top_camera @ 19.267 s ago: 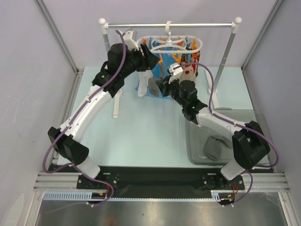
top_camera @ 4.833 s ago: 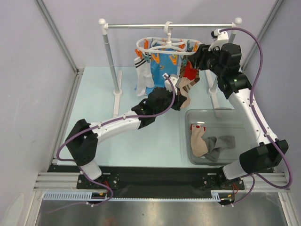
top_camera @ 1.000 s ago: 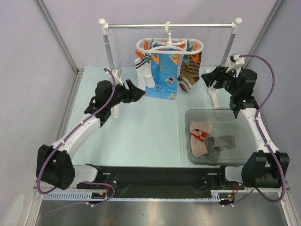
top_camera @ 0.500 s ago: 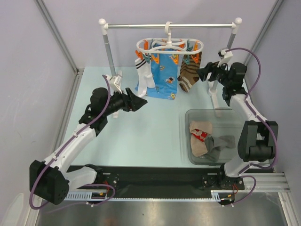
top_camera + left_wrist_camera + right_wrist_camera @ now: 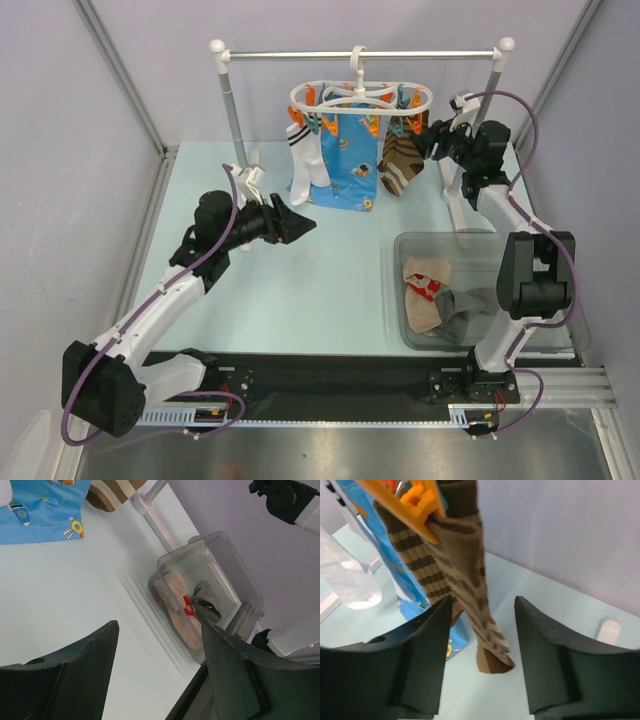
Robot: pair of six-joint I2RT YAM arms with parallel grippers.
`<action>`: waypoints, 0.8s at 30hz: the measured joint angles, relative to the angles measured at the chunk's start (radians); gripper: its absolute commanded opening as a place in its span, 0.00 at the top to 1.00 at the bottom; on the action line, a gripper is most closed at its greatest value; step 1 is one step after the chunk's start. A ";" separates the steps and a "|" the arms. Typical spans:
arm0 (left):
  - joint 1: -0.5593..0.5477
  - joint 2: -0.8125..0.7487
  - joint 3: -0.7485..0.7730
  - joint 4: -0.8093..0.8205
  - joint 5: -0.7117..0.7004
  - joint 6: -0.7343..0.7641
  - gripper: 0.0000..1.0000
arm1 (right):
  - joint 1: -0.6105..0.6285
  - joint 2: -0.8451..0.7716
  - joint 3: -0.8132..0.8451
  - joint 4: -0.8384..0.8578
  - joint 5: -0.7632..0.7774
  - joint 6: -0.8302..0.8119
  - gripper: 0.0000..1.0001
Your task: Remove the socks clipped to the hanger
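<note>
the right tool (image 5: 482, 607), spread, lines up on the brown striped sock (image 5: 462, 575) below its orange clip (image 5: 417, 502), likely to pull it free, while the left tool (image 5: 305, 222) hovers spread above the table (image 5: 330, 285).

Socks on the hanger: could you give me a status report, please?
Both open: left gripper away, right gripper facing striped sock. That and white sock clipped on hanger. Nothing blocking.
</note>
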 measured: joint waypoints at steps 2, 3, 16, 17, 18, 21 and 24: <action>-0.006 0.000 -0.001 -0.001 -0.001 0.000 0.28 | 0.023 0.009 0.000 -0.002 0.000 0.006 0.63; -0.009 -0.001 -0.001 -0.001 -0.001 0.000 0.28 | 0.032 0.010 0.000 -0.002 0.000 0.004 0.69; -0.121 -0.042 -0.034 0.000 -0.083 0.001 0.28 | 0.167 -0.314 -0.100 -0.249 0.175 0.036 1.00; -0.135 -0.040 -0.034 -0.001 -0.092 0.002 0.28 | 0.176 -0.345 -0.111 -0.259 0.180 0.042 1.00; -0.149 -0.037 -0.032 -0.001 -0.101 0.003 0.28 | 0.191 -0.381 -0.121 -0.274 0.187 0.045 1.00; -0.183 -0.020 -0.019 0.002 -0.125 0.010 0.27 | 0.224 -0.459 -0.144 -0.316 0.196 0.064 1.00; -0.208 -0.002 -0.010 0.034 -0.141 0.016 0.26 | 0.253 -0.502 -0.166 -0.351 0.196 0.089 1.00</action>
